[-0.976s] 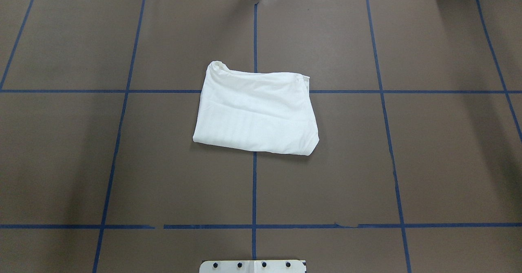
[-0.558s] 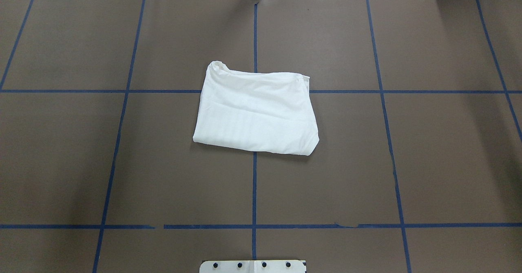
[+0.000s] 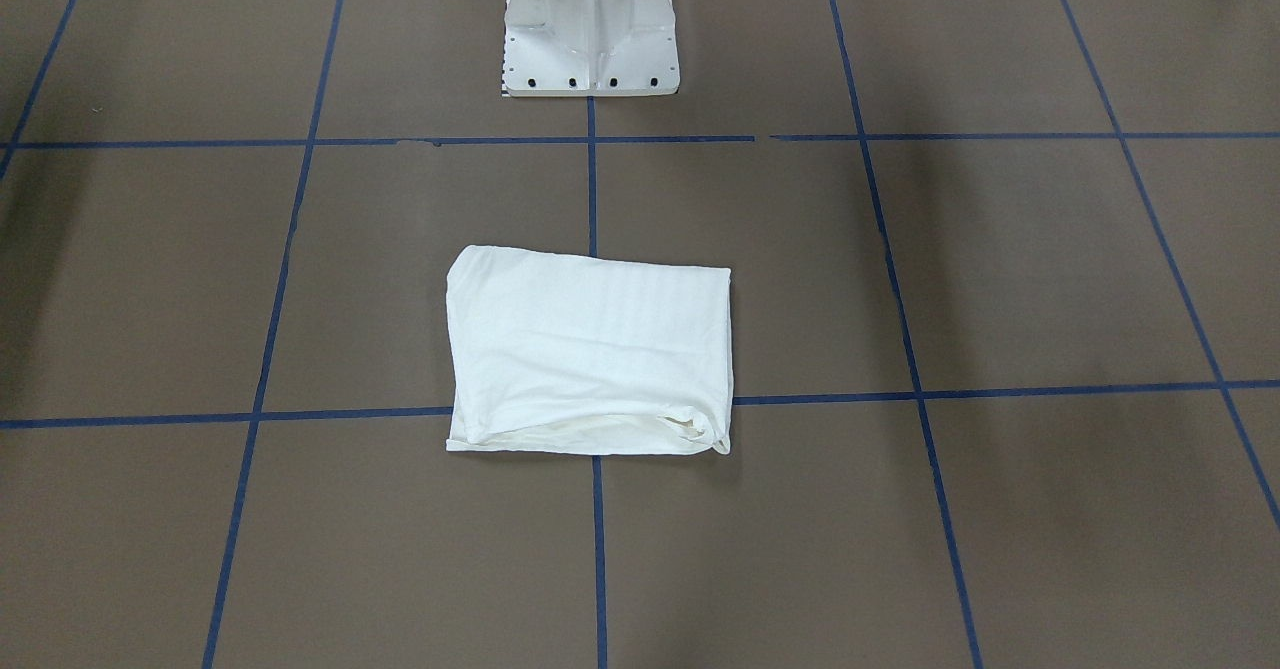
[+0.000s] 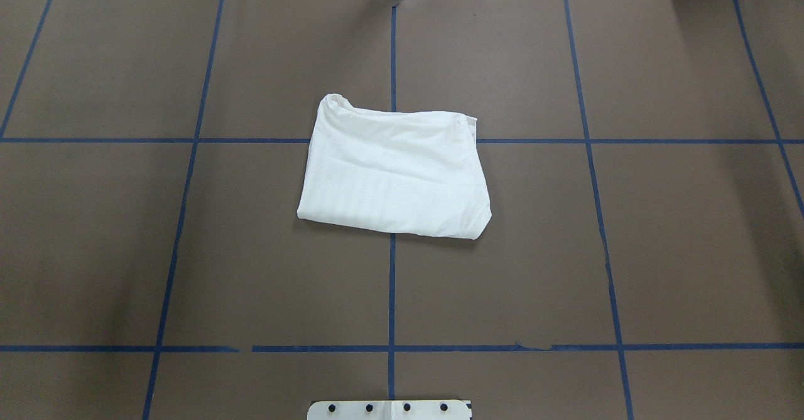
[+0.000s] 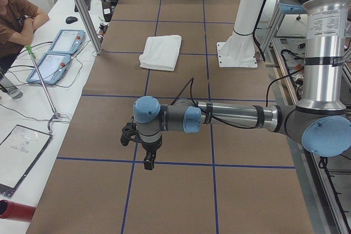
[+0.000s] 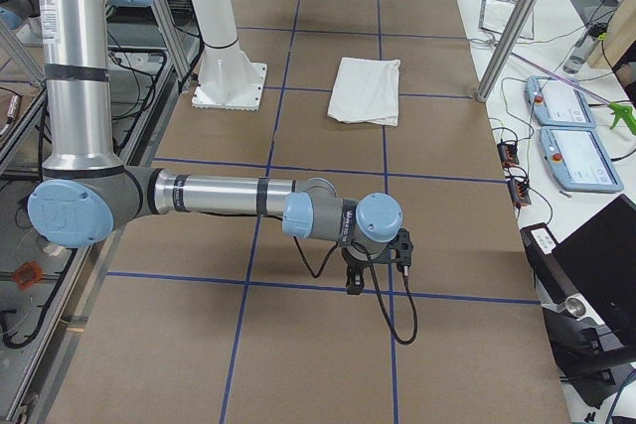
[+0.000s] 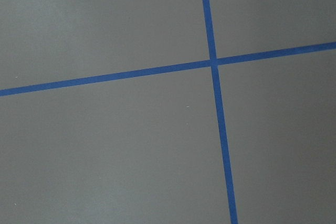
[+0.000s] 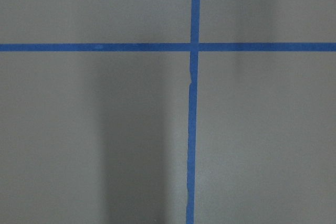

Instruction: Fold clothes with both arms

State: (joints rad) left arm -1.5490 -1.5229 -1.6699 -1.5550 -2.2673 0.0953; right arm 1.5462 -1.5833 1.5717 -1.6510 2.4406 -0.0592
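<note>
- The shirt point(image 4: 394, 172) is lying folded on the tabletop point(image 4: 628, 250), unmoved this past second; the folding is looking finished.
- Left fingers point(image 5: 148, 163) and right fingers point(image 6: 352, 283) are hanging well away; apart or together, I cannot tell.

No legible text or labels

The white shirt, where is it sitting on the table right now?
In the overhead view the folded white shirt lies near the centre, over the crossing of two blue tape lines, straight ahead of the white pedestal at the bottom edge.
</note>
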